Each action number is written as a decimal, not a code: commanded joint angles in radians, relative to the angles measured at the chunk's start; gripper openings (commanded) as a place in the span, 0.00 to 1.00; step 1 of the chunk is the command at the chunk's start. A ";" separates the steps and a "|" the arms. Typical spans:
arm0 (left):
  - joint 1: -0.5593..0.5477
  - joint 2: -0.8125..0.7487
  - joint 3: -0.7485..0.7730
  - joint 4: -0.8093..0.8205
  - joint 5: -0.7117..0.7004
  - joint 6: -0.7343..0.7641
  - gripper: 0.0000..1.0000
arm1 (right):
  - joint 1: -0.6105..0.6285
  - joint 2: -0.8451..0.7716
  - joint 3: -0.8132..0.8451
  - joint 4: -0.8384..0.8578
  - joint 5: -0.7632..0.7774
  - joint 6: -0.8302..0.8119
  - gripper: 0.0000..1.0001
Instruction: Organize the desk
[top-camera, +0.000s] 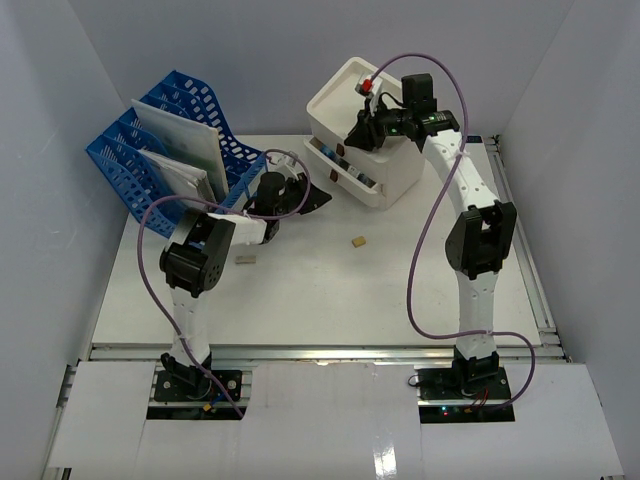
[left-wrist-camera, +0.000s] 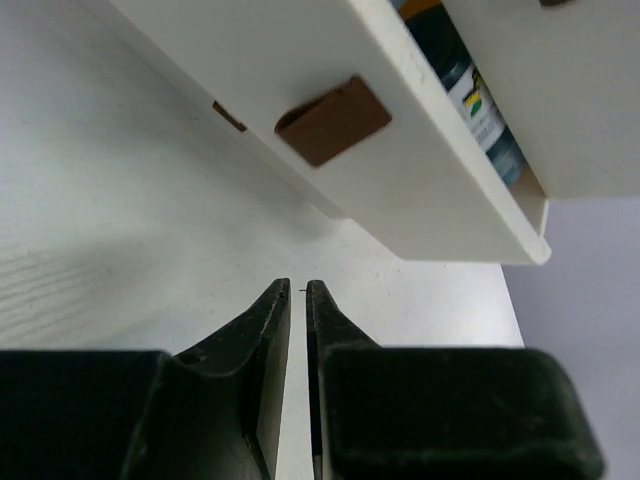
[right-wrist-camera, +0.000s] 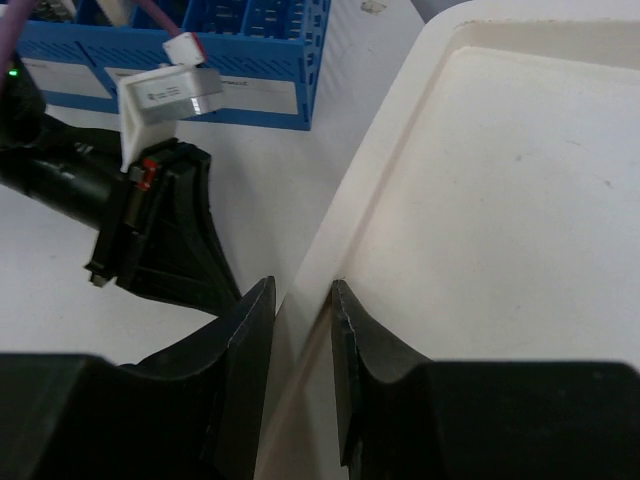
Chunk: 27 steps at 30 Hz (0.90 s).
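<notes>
The widest free room on the flat white desk (top-camera: 330, 300) is the lane from 6 o'clock up to the centre, between the left arm (top-camera: 190, 270) and the right arm (top-camera: 478, 240). Only a small tan block (top-camera: 357, 241) and a flat grey one lie in it. A blue slotted plastic file rack (top-camera: 170, 150) blocks 10 o'clock. A white three-drawer plastic box (top-camera: 365, 130), with one drawer (top-camera: 345, 172) jutting out, blocks 1. The left gripper (top-camera: 322, 196) fills the channel between them at 12. A purple cable (top-camera: 410, 290) loops over 4 o'clock.
</notes>
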 joint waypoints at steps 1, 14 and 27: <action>0.004 0.025 0.109 0.028 -0.032 0.022 0.24 | 0.050 0.062 -0.058 -0.312 -0.068 0.019 0.24; 0.000 0.153 0.306 0.018 -0.062 0.033 0.28 | 0.025 0.079 -0.024 -0.233 0.018 0.077 0.26; -0.003 0.224 0.441 0.034 -0.059 -0.008 0.31 | -0.032 0.080 -0.013 -0.156 0.121 0.104 0.42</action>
